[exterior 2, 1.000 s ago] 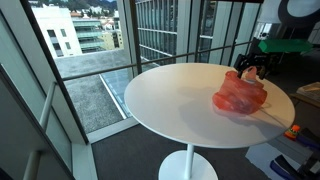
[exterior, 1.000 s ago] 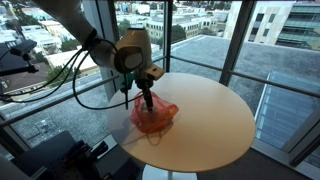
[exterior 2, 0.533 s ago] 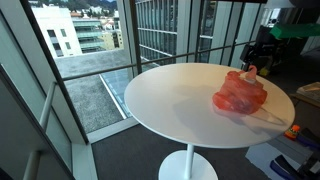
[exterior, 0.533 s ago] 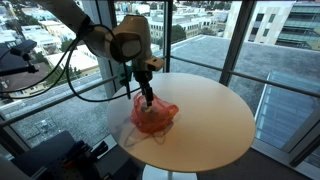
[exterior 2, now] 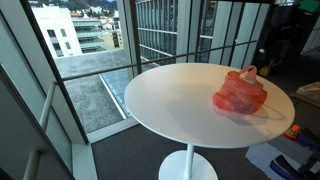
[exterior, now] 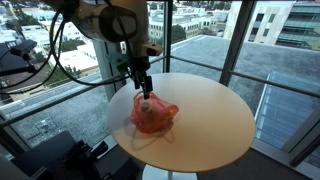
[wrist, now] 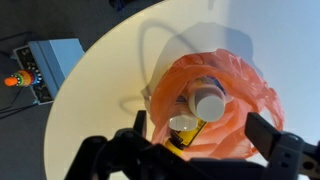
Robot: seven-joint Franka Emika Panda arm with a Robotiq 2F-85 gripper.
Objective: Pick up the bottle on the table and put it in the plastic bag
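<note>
Arm (exterior: 112, 18): pale, rounded housings with a dark joint band well above the fingers.
Cables (exterior: 58, 60): black, in loose loops.
Gripper (exterior: 145, 88): matte black.
Fingers (wrist: 266, 133): flat, angular.

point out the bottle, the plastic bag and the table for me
bottle (wrist: 209, 104): wrist view, on its white cap
plastic bag (exterior: 158, 118): an exterior view, on its red side
table (exterior 2: 165, 95): an exterior view, on the bare top
</note>
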